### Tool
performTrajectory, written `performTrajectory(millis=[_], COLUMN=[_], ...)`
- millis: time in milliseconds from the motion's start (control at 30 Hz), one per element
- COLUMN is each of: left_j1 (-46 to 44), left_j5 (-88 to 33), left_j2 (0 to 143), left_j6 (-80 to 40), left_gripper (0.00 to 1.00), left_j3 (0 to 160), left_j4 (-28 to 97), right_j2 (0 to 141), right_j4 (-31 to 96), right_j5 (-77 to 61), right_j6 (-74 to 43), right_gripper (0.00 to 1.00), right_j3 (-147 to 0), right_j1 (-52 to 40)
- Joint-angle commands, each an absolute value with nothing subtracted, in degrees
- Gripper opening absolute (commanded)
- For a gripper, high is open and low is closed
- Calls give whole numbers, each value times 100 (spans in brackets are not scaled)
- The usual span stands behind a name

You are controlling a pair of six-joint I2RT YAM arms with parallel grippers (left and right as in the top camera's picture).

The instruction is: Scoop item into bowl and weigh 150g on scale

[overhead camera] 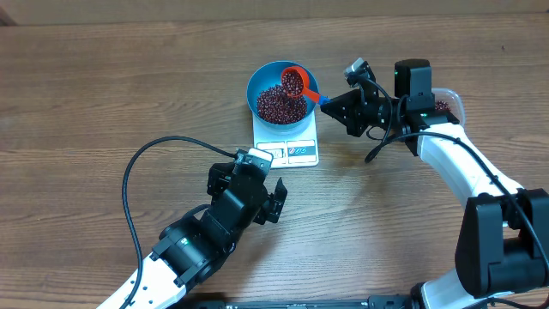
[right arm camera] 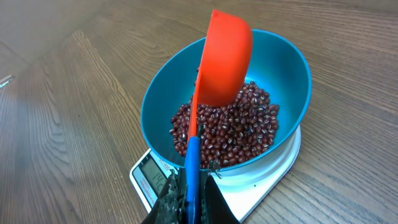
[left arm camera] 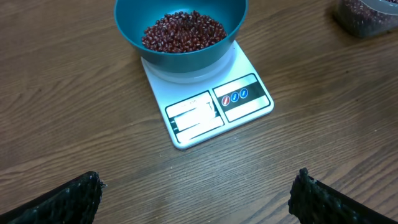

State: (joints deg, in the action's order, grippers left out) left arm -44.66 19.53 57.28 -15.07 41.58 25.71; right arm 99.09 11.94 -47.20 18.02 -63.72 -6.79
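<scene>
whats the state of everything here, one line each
bowl, on the scale, partly filled with beans
beans, piled in the bowl, some in the scoop and tub
scale, flat on the table under the bowl, display unreadable
scoop, tilted above the bowl, holding beans
tub, on the table, holding beans
right gripper, shut on scoop handle
left gripper, open, empty, above the table

Small dark red-brown beans (overhead camera: pixel 274 105) are heaped in a round, deep bright-blue bowl (overhead camera: pixel 251 90). The bowl is set upright on a flat white scale (overhead camera: pixel 287 151) just above frame centre, and the scale's display edge is left uncovered.
</scene>
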Motion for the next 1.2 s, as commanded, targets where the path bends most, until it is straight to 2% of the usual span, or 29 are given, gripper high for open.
performTrajectory(millis=[0,500,800,1167], left_j1=[-4504,-4504,-4504,-4504], left_j5=[1946,1946,1946,1946], left_j2=[5699,5699,5699,5699], left_j6=[-1588,-1588,-1588,-1588], left_gripper=[100,99,100,100], left_j3=[4123,4123,4123,4123], left_j4=[2567,2569,2567,2569], right_j2=[9946,9946,9946,9946], right_j4=[1162,1138,1076,1098], right_j5=[-4847,-4338,-4816,-4532], right_j6=[1811,1979,1968,1975], right_gripper=[4,4,4,4], right_j3=[-6370,-6370,-6370,-6370], right_j1=[-676,-670,-679,-692])
